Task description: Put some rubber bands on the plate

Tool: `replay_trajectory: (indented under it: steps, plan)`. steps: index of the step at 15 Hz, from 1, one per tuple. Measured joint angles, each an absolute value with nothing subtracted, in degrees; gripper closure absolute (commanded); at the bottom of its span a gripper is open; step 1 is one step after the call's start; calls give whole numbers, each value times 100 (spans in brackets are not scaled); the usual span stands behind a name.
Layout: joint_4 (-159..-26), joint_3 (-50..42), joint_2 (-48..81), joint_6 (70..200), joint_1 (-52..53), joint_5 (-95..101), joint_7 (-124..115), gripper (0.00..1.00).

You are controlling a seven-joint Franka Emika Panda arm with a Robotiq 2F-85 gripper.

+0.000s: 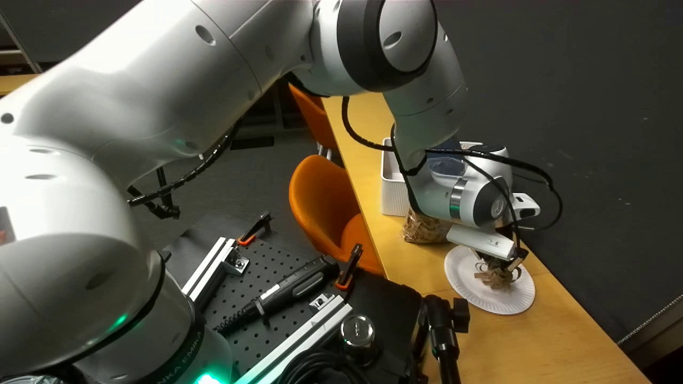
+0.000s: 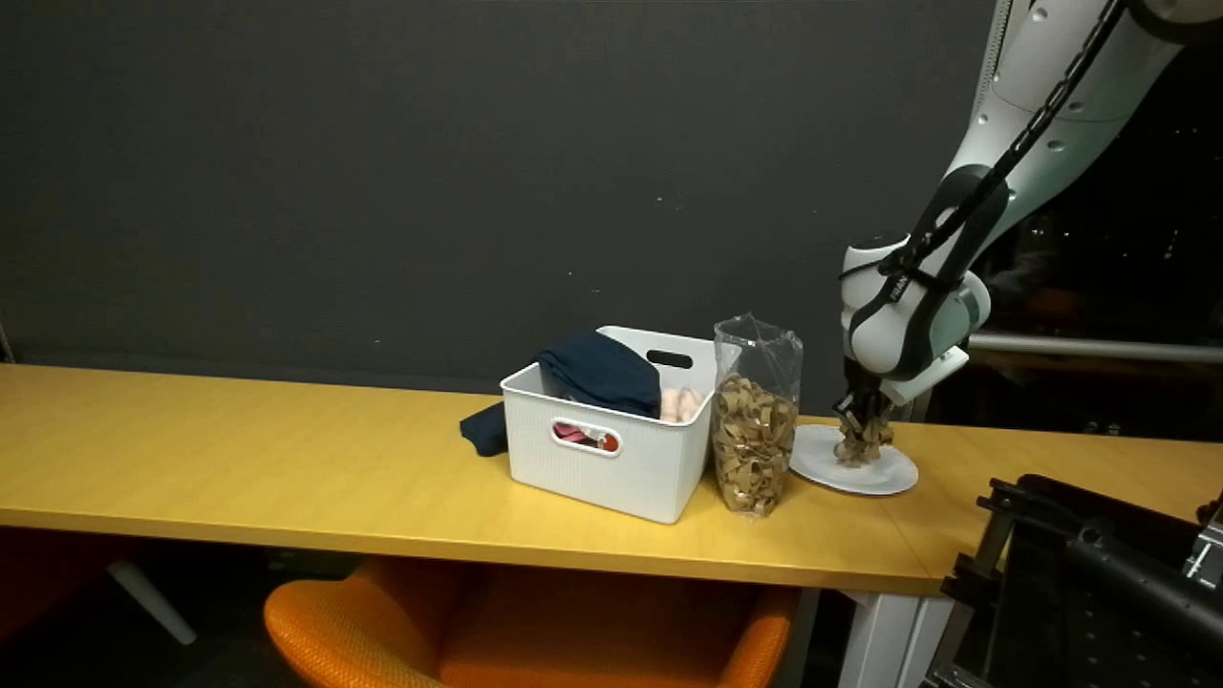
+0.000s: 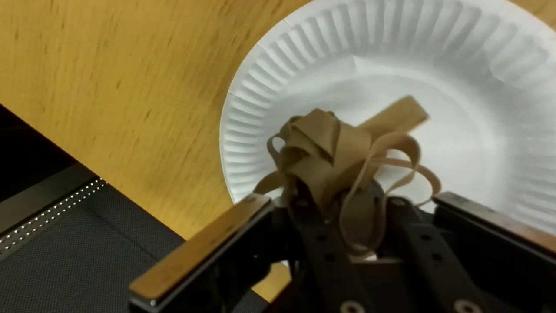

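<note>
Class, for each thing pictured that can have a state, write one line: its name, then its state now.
Gripper, pointing down; gripping or open, cannot tell
Plate, lying flat, face up
Rubber bands, bunched at the gripper, over the plate
Clear bag, upright, partly filled with rubber bands
White bin, lidless, with things inside
Dark cloth, bunched, rising above the bin's rim
Base light, lit green

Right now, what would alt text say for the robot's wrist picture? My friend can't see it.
Tan rubber bands bunch in a tangle at the tip of a dark gripper, over a ridged white plate on a yellow wooden table.
</note>
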State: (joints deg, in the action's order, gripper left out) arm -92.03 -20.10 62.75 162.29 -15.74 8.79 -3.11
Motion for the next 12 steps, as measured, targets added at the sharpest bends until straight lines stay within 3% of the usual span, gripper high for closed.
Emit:
replay_trajectory:
  steps: [6, 12]
  plan:
    - [-8932, -2109, 6513, 16229, -1552, 846, -560, 0]
    - [-9060, -2088, 6309, 16229, -1475, 741, -609, 0]
